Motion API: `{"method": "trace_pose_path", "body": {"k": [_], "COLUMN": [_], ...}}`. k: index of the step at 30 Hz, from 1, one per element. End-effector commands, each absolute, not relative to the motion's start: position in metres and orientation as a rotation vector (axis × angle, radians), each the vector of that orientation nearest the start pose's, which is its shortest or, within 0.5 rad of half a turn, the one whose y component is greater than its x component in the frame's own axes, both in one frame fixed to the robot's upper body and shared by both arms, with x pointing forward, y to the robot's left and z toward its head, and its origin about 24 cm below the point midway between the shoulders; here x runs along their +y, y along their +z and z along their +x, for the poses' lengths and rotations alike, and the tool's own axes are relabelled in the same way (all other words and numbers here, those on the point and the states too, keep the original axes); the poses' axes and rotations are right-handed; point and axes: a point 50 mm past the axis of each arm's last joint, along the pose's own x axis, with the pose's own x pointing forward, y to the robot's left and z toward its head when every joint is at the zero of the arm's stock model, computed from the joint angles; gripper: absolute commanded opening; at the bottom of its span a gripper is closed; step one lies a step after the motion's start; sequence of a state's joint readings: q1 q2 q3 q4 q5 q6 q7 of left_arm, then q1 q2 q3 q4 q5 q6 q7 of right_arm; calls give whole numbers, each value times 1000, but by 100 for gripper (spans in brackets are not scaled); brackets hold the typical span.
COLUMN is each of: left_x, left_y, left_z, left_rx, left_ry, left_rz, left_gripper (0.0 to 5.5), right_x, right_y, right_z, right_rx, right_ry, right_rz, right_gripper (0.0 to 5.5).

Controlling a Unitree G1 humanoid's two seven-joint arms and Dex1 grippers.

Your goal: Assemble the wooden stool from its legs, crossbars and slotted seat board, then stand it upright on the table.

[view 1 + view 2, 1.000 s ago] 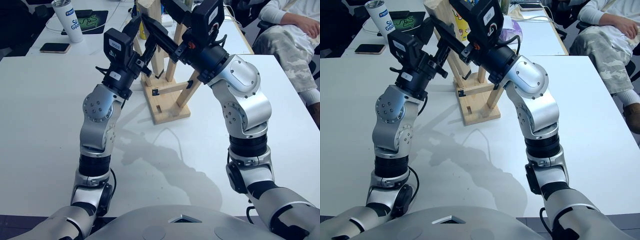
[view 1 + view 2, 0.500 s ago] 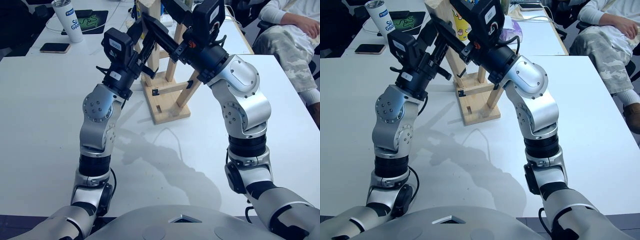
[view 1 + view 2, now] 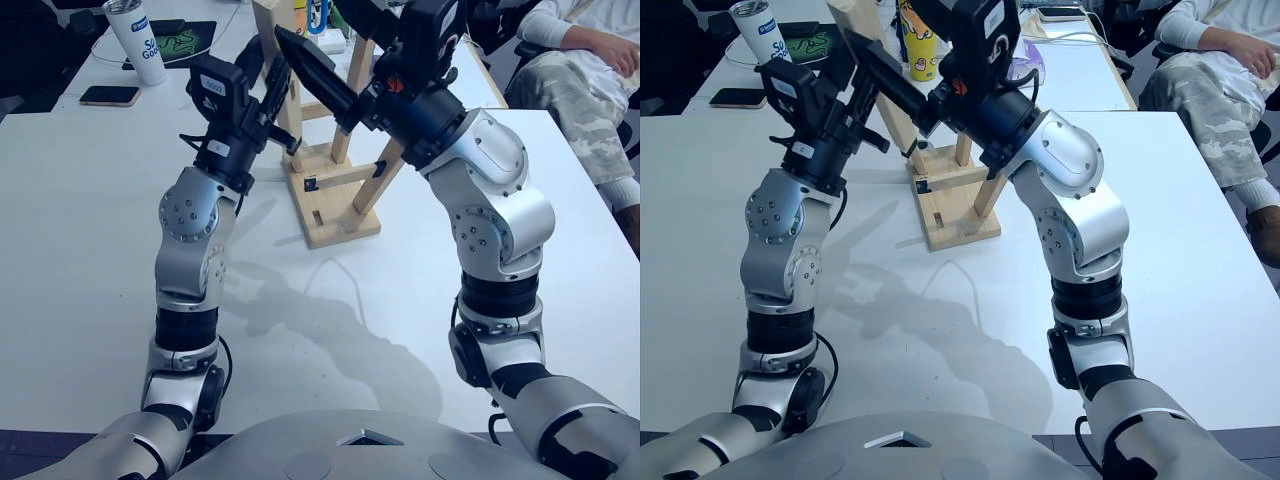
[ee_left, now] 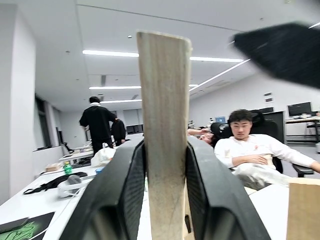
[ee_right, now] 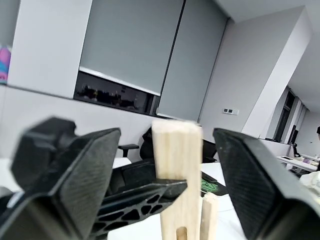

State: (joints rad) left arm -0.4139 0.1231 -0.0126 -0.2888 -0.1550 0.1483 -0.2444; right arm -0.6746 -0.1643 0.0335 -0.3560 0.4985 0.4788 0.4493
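Your left gripper is clenched on a stool leg, both pads flat against the wood. Your right gripper is released. Its fingers stand wide either side of a leg top, touching nothing; whether it is the same leg is unclear. The stool sits inverted mid-table, with the seat board flat on the surface, legs up and a crossbar joining two of them.
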Motion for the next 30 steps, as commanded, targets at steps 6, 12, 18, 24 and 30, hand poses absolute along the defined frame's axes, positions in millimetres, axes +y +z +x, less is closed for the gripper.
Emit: {"method": "trace_pose_path", "body": {"k": [6,12,18,24,30], "left_x": [134,141,142,142,141], "left_y": [207,205,205,203,203], "left_z": [291,290,289,289,289], "left_rx": [-544,-534,-533,-530,-530], "left_ry": [-294,-245,-228,-225,-226], "left_rz": [23,32,24,13,11], "left_gripper": [104,104,104,104,104], "right_x": [-152,-164,-166,-162,-160], "right_y": [258,222,198,184,176], "right_z": [327,307,294,288,287], "right_rx": [-328,-93,63,128,140], "right_ry": [395,380,380,387,388], "right_rz": [176,351,373,327,276], "right_gripper": [340,340,340,340,299]}}
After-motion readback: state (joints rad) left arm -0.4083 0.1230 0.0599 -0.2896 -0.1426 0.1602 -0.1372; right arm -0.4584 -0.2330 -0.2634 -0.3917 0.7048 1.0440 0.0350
